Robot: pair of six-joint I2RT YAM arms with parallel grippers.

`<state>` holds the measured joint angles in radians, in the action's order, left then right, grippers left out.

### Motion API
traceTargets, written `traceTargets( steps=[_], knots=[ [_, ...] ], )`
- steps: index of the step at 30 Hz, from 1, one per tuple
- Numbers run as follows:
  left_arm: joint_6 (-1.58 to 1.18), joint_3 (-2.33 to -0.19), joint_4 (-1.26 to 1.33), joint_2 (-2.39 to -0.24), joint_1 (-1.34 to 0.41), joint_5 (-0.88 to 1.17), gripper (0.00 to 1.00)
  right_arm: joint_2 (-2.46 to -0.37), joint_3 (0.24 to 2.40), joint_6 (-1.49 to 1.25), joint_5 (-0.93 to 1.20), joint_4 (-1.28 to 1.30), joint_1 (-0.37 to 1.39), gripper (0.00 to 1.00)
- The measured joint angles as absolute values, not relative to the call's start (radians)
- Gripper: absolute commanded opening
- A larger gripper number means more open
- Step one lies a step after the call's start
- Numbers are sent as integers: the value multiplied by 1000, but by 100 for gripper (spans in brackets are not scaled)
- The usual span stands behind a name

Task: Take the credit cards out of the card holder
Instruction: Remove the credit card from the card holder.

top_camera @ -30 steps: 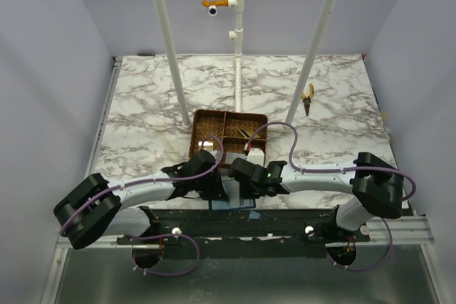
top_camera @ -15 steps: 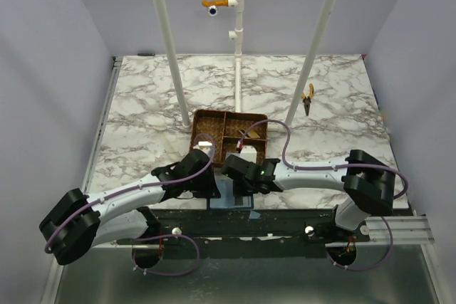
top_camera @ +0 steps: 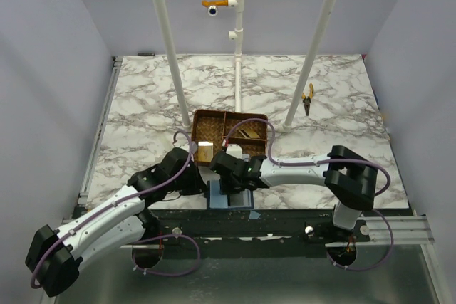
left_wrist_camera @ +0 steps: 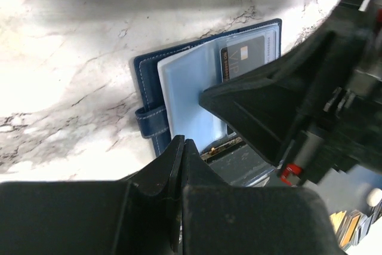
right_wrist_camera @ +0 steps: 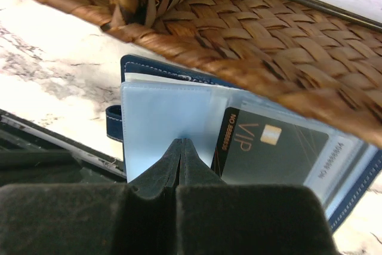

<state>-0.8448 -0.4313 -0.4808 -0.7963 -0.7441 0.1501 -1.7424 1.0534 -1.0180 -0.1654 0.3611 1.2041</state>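
Holder: the small navy-blue folding card holder [left_wrist_camera: 146, 82] lies open on the marble table [left_wrist_camera: 71, 40], just before the brown wicker tray [right_wrist_camera: 268, 40]. The dark VIP credit card [right_wrist_camera: 268, 147] looks thin, stiff and light, likely slick in its clear sleeve — pinch an edge. Your left gripper [left_wrist_camera: 181, 146] and right gripper [right_wrist_camera: 181, 146] are both closed, tips at the sleeve.

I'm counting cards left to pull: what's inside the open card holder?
One dark VIP card shows; the clear sleeve beside it looks empty. The wicker tray and the right end effector hide the rest of the card holder.
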Motion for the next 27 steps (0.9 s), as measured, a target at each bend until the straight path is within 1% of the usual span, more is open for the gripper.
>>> traceTargets(
  steps=[4, 12, 20, 27],
  knots=[
    [-842, -431, -525, -746, -741, 150, 0, -1794, 1064, -1012, -139, 343, 1204, 1],
    [-854, -413, -526, -711, -741, 172, 0, -1806, 1073, -1013, -126, 319, 1203, 1],
    [-860, -411, -444, -806, -739, 234, 0, -1787, 1073, -1016, -131, 334, 1203, 1],
    [-866, -411, -355, -884, -739, 270, 0, -1693, 1073, -1024, -171, 379, 1203, 1]
  ],
)
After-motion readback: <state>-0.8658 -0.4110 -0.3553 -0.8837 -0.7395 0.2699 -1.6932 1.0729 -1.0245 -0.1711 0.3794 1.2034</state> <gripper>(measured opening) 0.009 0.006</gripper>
